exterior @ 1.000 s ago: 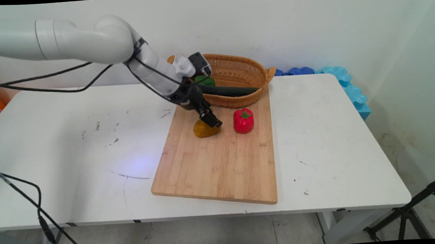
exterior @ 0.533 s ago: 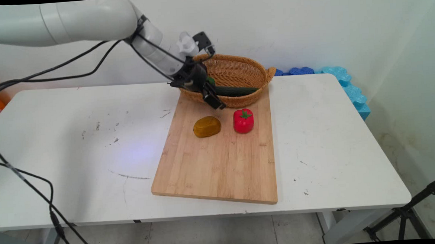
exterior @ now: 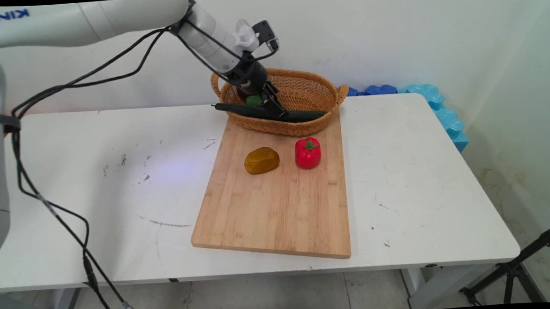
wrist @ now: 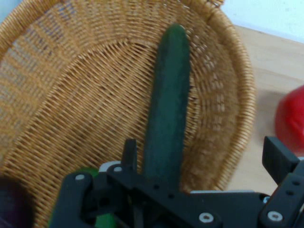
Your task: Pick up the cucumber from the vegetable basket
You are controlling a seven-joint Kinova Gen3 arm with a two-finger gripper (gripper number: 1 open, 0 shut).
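Now, scene: white table (exterior: 93,183) filling the frame's middle, wooden board (exterior: 278,211) at centre.
Gripper: black gripper (exterior: 275,111) hanging over the wicker basket (exterior: 309,84) at upper centre, above the cucumber.
Fingers: standing spread apart in the hand view, gripping nothing.
Cucumber: dark cucumber (wrist: 167,102) lying in the basket, its long axis running left to right across the main view, passing between the spread fingers.
Nearby: green item (exterior: 253,100) in the basket; yellow-brown piece (exterior: 261,160) and red pepper (exterior: 308,152) sitting on the board.
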